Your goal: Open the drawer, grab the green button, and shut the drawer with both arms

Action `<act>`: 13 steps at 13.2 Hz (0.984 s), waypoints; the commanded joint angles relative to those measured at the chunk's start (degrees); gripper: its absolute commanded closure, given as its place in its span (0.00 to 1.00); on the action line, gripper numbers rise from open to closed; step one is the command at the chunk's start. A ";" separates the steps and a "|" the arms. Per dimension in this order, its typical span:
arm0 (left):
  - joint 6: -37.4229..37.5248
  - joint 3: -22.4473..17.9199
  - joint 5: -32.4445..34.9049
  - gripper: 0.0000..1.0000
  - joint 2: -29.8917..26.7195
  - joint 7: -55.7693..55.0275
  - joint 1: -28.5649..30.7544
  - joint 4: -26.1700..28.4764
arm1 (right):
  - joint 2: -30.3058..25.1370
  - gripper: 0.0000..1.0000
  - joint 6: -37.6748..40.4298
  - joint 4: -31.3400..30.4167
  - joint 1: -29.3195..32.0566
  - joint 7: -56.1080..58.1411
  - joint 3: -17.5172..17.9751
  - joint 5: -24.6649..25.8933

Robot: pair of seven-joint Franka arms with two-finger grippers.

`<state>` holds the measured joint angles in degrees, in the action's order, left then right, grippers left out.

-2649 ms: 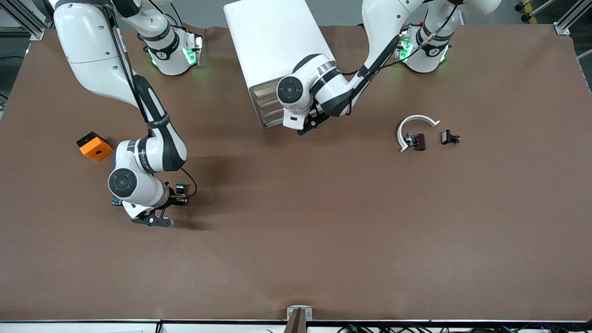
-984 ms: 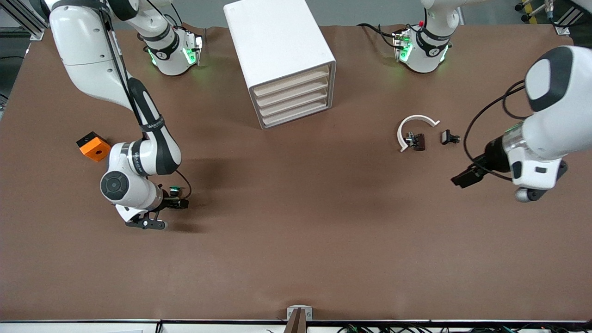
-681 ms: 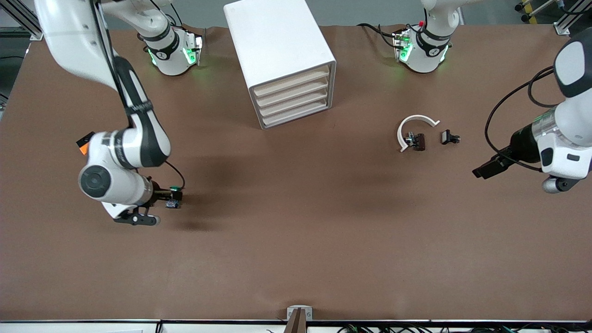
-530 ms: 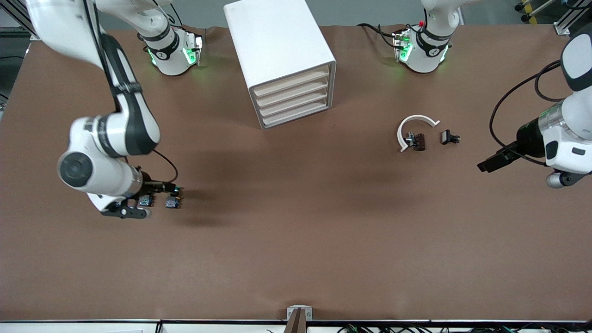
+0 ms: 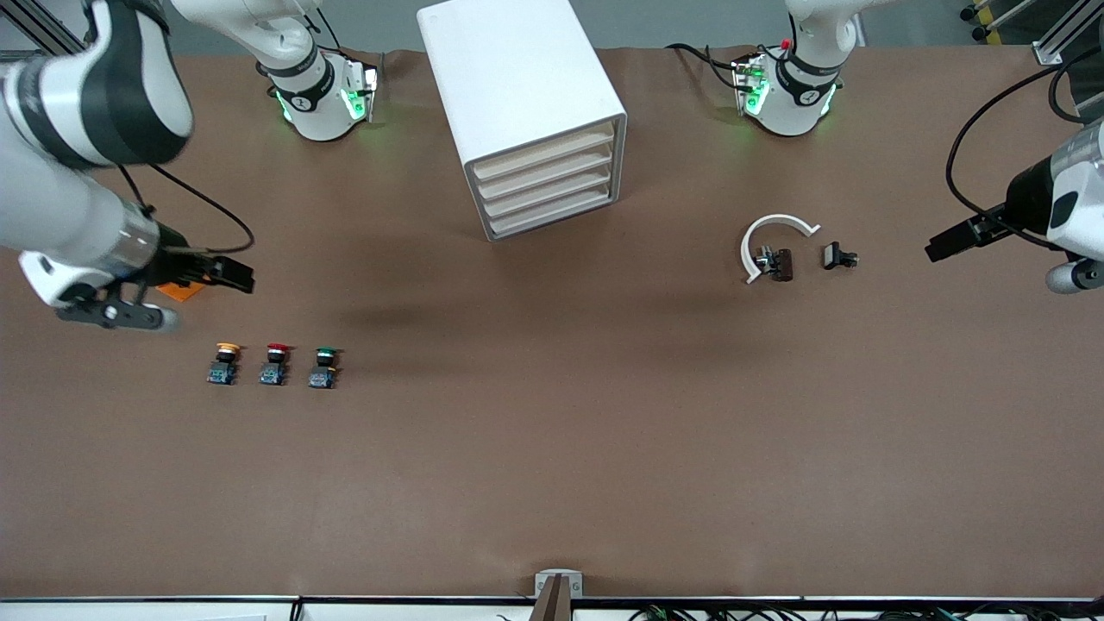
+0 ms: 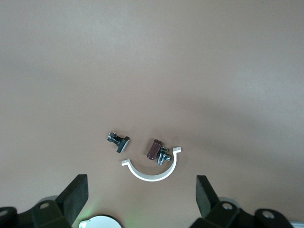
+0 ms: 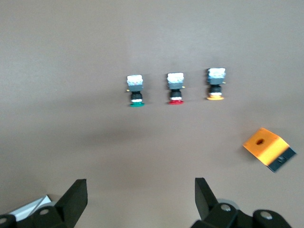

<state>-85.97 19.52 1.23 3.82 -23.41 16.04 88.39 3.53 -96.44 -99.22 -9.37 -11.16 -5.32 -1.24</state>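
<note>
With the green button [image 5: 324, 366] set down at four o'clock from the right gripper [image 5: 226, 274] and all drawers [image 5: 545, 185] closed, both grippers, left gripper [image 5: 944, 243] included, hang spread and empty; nothing seems left.

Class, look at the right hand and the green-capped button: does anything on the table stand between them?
Nothing visible does. The right hand hangs open over the orange block; the green-capped button stands apart, beside the red-capped button.

No readable text, label or number shows anywhere

orange block [image 5: 179, 291], white curved bracket [image 5: 770, 235], red-capped button [image 5: 275, 364]
</note>
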 commanded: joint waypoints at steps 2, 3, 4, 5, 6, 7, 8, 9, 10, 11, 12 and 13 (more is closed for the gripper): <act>0.54 1.14 1.41 0.00 0.13 1.35 -0.04 -0.77 | -2.03 0.00 8.79 5.86 4.53 4.54 0.66 1.68; 0.45 1.14 1.41 0.00 0.13 1.52 -0.21 -1.11 | -2.03 0.00 9.95 7.71 5.93 7.09 0.75 1.59; 0.45 1.14 1.41 0.00 0.13 1.52 -0.22 -1.47 | -2.03 0.00 10.39 9.47 7.16 9.38 0.75 1.59; 0.45 1.14 1.41 0.00 0.22 1.52 -0.22 -1.82 | -2.03 0.00 10.40 10.18 8.22 10.88 0.75 1.59; 0.54 1.14 1.50 0.00 0.31 1.78 -0.22 -2.43 | -1.95 0.00 10.40 11.15 9.28 12.11 0.75 1.51; 0.71 1.05 1.84 0.00 0.14 3.09 -0.22 -2.09 | -1.77 0.00 10.40 11.85 9.89 13.08 0.75 1.42; 0.72 1.14 4.46 0.00 0.13 3.89 -0.22 -2.35 | -1.77 0.00 10.40 11.86 9.90 13.18 0.84 1.42; 0.63 1.57 6.14 0.00 0.13 4.16 -0.30 -2.44 | -1.68 0.00 10.40 12.29 9.73 13.18 0.93 1.59; 0.63 1.93 6.33 0.00 0.13 4.33 -0.22 -2.52 | -1.68 0.00 10.40 12.56 9.73 13.00 0.93 1.59; 0.63 1.93 6.33 0.00 -0.04 4.51 -0.04 -2.52 | -1.68 0.00 10.31 12.65 9.73 13.26 0.93 1.59; 0.37 1.75 6.24 0.00 -0.30 4.51 -0.13 -2.44 | -1.60 0.00 10.40 12.65 9.64 13.27 1.01 1.59; 0.28 1.06 5.63 0.00 -0.83 4.51 -1.08 -2.26 | -1.59 0.00 10.40 12.65 9.64 13.27 1.02 1.59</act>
<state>-85.97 20.76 6.14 3.81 -19.98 15.62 86.71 1.10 -87.02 -88.25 -0.25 1.45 -4.95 -0.55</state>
